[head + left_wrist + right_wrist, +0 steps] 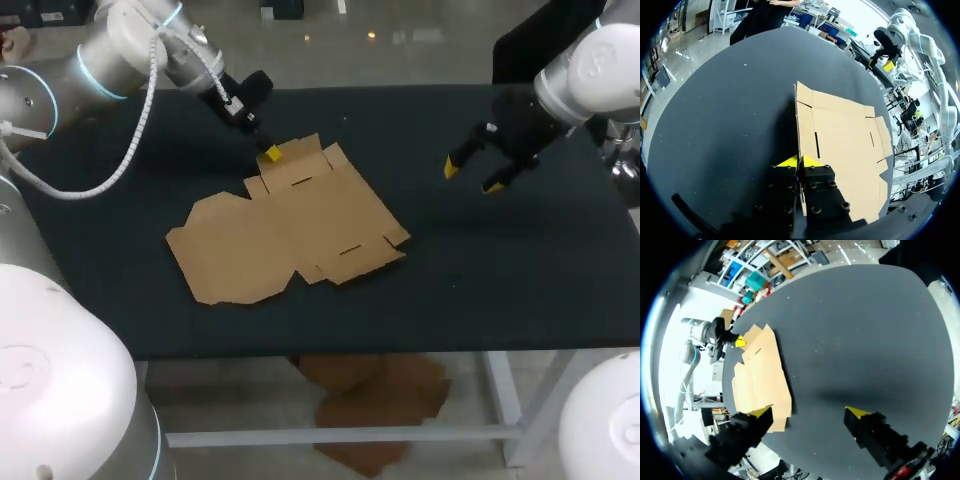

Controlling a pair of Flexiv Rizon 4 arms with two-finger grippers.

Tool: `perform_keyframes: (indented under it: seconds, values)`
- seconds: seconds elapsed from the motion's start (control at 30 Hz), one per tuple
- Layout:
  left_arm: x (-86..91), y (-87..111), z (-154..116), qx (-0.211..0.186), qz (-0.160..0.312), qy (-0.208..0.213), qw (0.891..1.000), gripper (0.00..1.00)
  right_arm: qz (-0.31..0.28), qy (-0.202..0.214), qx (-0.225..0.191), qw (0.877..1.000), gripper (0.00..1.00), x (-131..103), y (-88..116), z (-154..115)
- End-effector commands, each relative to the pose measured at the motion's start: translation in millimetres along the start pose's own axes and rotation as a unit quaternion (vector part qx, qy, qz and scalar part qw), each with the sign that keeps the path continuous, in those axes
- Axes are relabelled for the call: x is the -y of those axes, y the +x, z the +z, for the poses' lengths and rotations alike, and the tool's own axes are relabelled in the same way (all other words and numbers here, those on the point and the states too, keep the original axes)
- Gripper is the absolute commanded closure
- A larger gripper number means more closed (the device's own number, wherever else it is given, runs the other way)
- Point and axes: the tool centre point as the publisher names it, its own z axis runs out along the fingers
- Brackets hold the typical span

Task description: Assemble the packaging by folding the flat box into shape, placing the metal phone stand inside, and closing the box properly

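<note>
Head view: the flat box (290,225) lies unfolded on the dark table (500,260), left of the middle, its flaps spread out. My left pincer (270,153), reaching in from the far left corner, meets the far flap of the flat box at its edge. My right pincer (470,178) hangs over bare table to the right, well apart from the flat box, its two yellow tips standing wide. Left wrist view: my left pincer (800,162) is narrowed to a slit, and the edge of the flat box (845,145) runs straight into that slit, a yellow tip pressing on each side, so the pincer holds the cardboard by this edge; the rest of the sheet stretches ahead and to one side over the table (730,110). My right pincer (882,59) shows small beyond the far end of the sheet. Right wrist view: my right pincer (808,413) is spread wide with only table (865,330) between its fingers; the flat box (760,375) lies ahead beside one finger, and my left pincer (738,341) sits at its far edge.
</note>
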Motion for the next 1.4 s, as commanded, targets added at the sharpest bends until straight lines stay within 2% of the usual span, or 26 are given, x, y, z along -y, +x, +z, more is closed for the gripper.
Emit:
perform_keyframes:
  seconds: [0.03, 0.1, 0.23, 0.27, 0.3, 0.33, 0.4, 0.57, 0.77, 1.0, 1.13, 1.2, 1.4]
  values:
    - [13.9, -7.5, 6.7, -0.059, 0.066, -0.242, 0.966, 1.0, 0.0, 0.001, -0.001, 1.0, 0.0, 0.0, 0.0, 0.0]
    - [17.0, -5.7, 11.3, -0.057, 0.086, -0.262, 0.96, 1.0, 0.0, 0.001, -0.001, 1.0, 0.0, 0.0, 0.0, 0.0]
    - [23.2, -3.9, 21.8, -0.056, 0.097, -0.289, 0.951, 1.0, 0.0, 0.001, -0.001, 1.0, 0.0, 0.0, 0.0, 0.0]
    - [23.1, -3.4, 24.4, -0.052, 0.097, -0.292, 0.95, 0.58, 0.0, 0.001, -0.001, 1.0, 0.0, 0.0, 0.0, 0.0]
    - [23.1, -3.0, 26.2, -0.047, 0.093, -0.292, 0.951, 0.05, 0.0, 0.001, -0.001, 1.0, 0.0, 0.0, 0.0, 0.0]
    - [22.5, -2.4, 27.5, -0.038, 0.09, -0.291, 0.952, 0.0, 0.0, 0.001, -0.001, 1.0, 0.0, 0.0, 0.0, 0.0]
    - [20.3, -1.2, 26.5, -0.029, 0.08, -0.275, 0.958, 0.0, 0.0, 0.001, -0.001, 1.0, 0.0, 0.0, 0.0, 0.0]
    - [7.9, 3.2, 9.0, -0.01, 0.054, -0.19, 0.98, 0.0, 0.0, 0.001, -0.001, 1.0, 0.0, 0.0, 0.0, 0.0]
    - [-9.8, 4.9, -8.5, -0.005, 0.021, -0.1, 0.995, 0.0, 0.0, 0.001, -0.001, 1.0, 0.0, 0.0, 0.0, 0.0]
    - [-21.6, 8.0, -10.2, 0.023, -0.028, -0.005, 0.999, 0.0, 0.0, 0.001, -0.001, 1.0, 0.0, 0.0, 0.0, 0.0]
    - [-28.9, 8.2, -7.1, 0.018, -0.039, 0.04, 0.998, 0.0, 0.0, 0.001, -0.001, 1.0, 0.0, 0.0, 0.0, 0.0]
    - [-29.5, 6.6, -4.6, 0.024, -0.048, 0.05, 0.997, 0.0, 0.0, 0.001, -0.001, 1.0, 0.0, 0.0, 0.0, 0.0]
    - [-32.1, 3.3, -8.1, 0.011, -0.045, 0.056, 0.997, 0.0, 0.0, 0.001, -0.001, 1.0, 0.0, 0.0, 0.0, 0.0]
